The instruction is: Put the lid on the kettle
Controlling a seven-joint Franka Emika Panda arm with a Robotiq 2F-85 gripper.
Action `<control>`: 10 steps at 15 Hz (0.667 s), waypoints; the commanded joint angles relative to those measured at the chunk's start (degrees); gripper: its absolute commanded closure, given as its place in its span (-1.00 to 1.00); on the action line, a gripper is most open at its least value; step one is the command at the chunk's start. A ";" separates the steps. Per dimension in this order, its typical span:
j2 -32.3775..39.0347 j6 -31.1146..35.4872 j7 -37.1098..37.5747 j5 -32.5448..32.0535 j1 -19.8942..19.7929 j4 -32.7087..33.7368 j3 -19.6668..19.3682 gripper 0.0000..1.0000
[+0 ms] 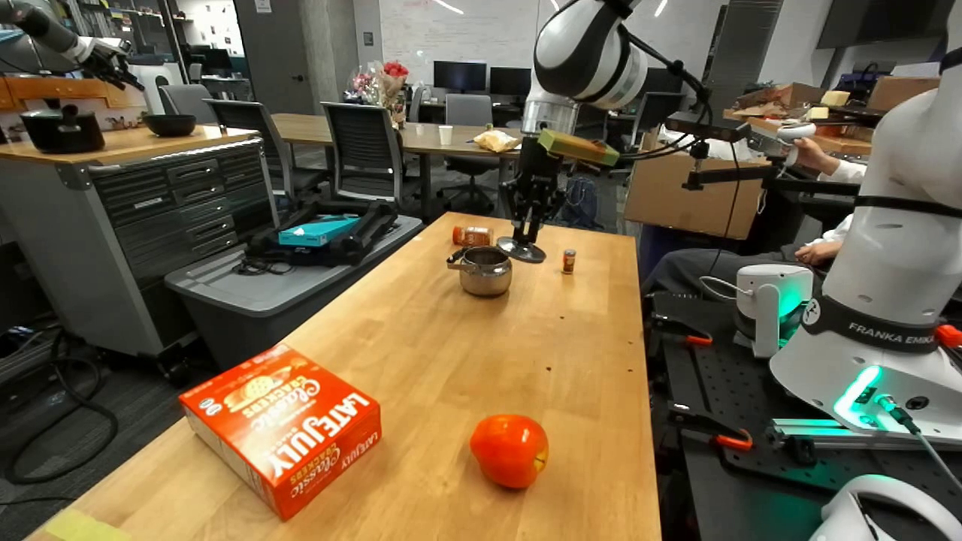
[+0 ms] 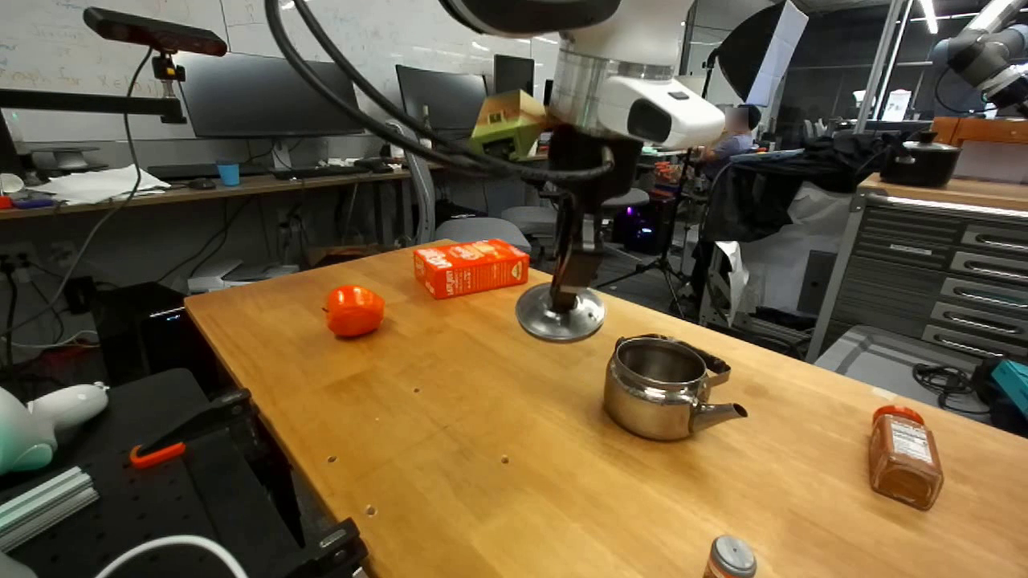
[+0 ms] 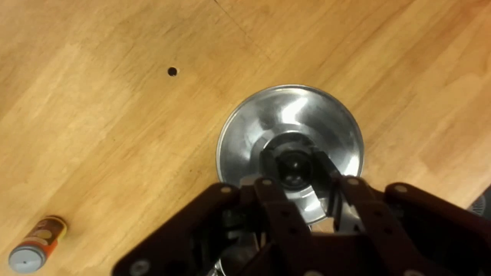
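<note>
The lid (image 1: pixel 518 250) is a round silver metal disc with a dark knob. My gripper (image 3: pixel 295 163) is shut on the knob, with one finger on each side of it. In an exterior view, the lid (image 2: pixel 542 321) hangs in the air from the gripper (image 2: pixel 566 299), beside the kettle and not over its opening. The kettle (image 2: pixel 646 401) stands upright on the table with its round top open, its spout and handle showing. It also shows in an exterior view (image 1: pixel 485 278). In the wrist view, the kettle is mostly hidden behind the gripper at the bottom.
A small spice bottle (image 1: pixel 568 261) stands near the kettle and also shows in the wrist view (image 3: pixel 42 237). A larger spice jar (image 2: pixel 905 457) lies beyond the spout. An orange-red pepper (image 1: pixel 509 451) and a red cracker box (image 1: pixel 289 421) rest at the other end of the table.
</note>
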 commanded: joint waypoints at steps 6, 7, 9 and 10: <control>-2.72 -4.83 2.25 3.42 1.03 7.12 -0.30 0.86; -1.94 -5.43 3.46 2.84 0.99 8.54 -0.32 0.86; -0.50 -6.10 5.85 1.88 0.92 10.94 -0.38 0.86; 0.20 -6.84 7.08 1.28 0.87 12.14 -0.43 0.86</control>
